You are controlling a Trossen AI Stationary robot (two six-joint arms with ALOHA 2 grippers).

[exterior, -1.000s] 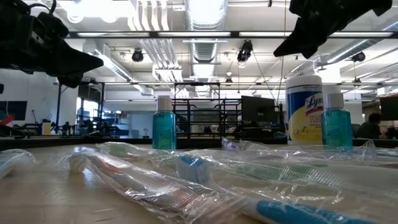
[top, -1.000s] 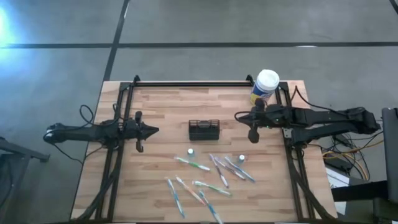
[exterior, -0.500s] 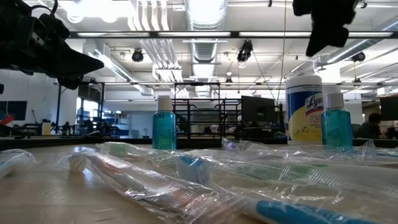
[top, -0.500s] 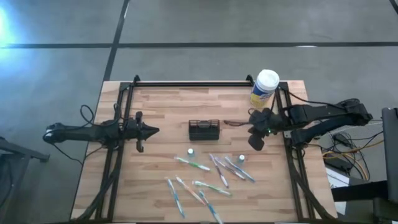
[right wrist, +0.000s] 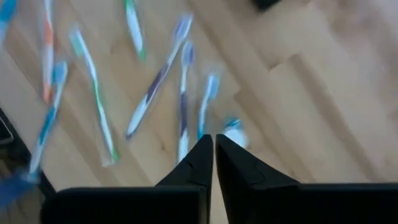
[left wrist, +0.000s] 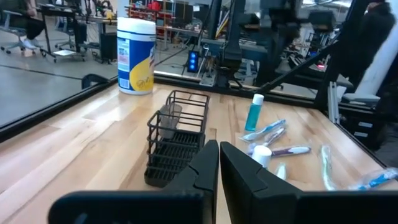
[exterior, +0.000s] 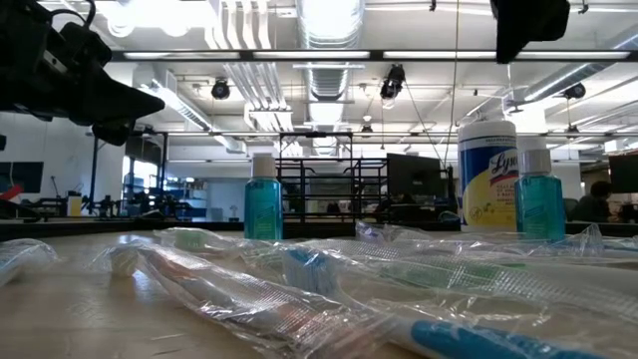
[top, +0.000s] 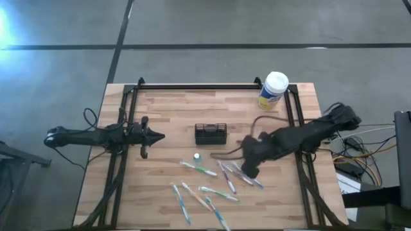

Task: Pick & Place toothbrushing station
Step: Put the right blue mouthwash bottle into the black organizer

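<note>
The toothbrushing station (top: pixel 210 134) stands upright near the middle of the table (top: pixel 167 109), a small black wire-mesh holder with open compartments, apart from the scattered wrapped toothbrushes (top: pixel 199 169) lying closer to the near edge. It looks light and rigid, likely to skid on the smooth wood if nudged from the side, and unlikely to crush; the thin top rim wire (left wrist: pixel 186 94) or a dividing wall between compartments seems the best place to pinch, from above, since the mesh sides give a narrow finger little flat to bear on. The left gripper (top: pixel 158 135) hangs level just to the left of the holder, pointed at it, fingers pressed together with nothing between them, as the left wrist view confirms. The right gripper (top: pixel 249 171) is over the toothbrushes beside a small blue-green bottle (top: pixel 248 163), fingers also closed and empty in its own wrist view. Compared with half a second earlier, the right arm has swung from beside the white-lidded canister (top: pixel 273 90) down and inward across the table to the toothbrush pile, a loop of cable trailing after it; the left arm, the holder and the toothbrushes have not shifted.
</note>
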